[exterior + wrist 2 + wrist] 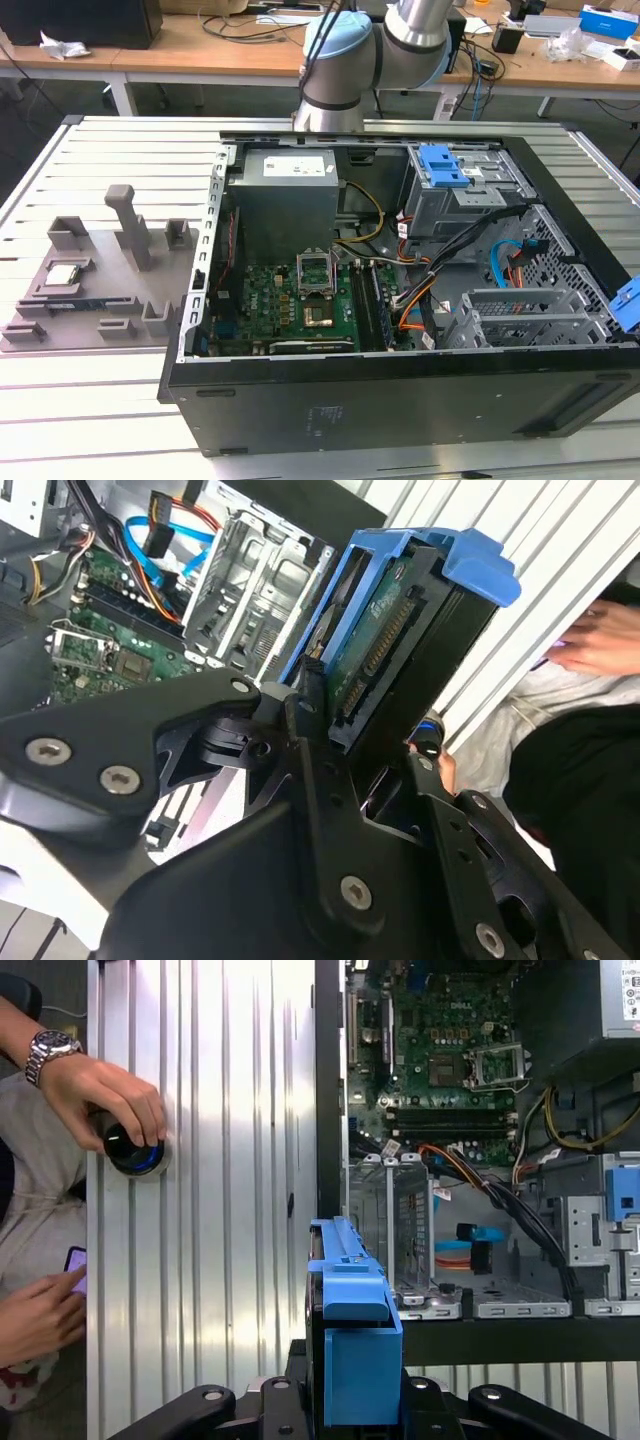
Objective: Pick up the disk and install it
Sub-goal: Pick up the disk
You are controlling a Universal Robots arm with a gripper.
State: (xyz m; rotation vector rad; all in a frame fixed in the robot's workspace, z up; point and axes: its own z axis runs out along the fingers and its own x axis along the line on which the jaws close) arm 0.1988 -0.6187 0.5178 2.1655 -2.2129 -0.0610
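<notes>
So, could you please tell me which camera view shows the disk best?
The second wrist view: the disk shows its broad face and connector row, clamped in the hand. In the first wrist view the disk stands edge-on, mostly blue frame. At the exterior view's right edge, a blue corner is probably the disk.

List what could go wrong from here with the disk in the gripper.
1. The gripper holds the disk by one end; it might tilt or slip if it bumps the case.
2. Cables cross by the drive cage and could snag the disk.
3. A person's hand is over the table beside the case, possibly within the arm's path.
</notes>
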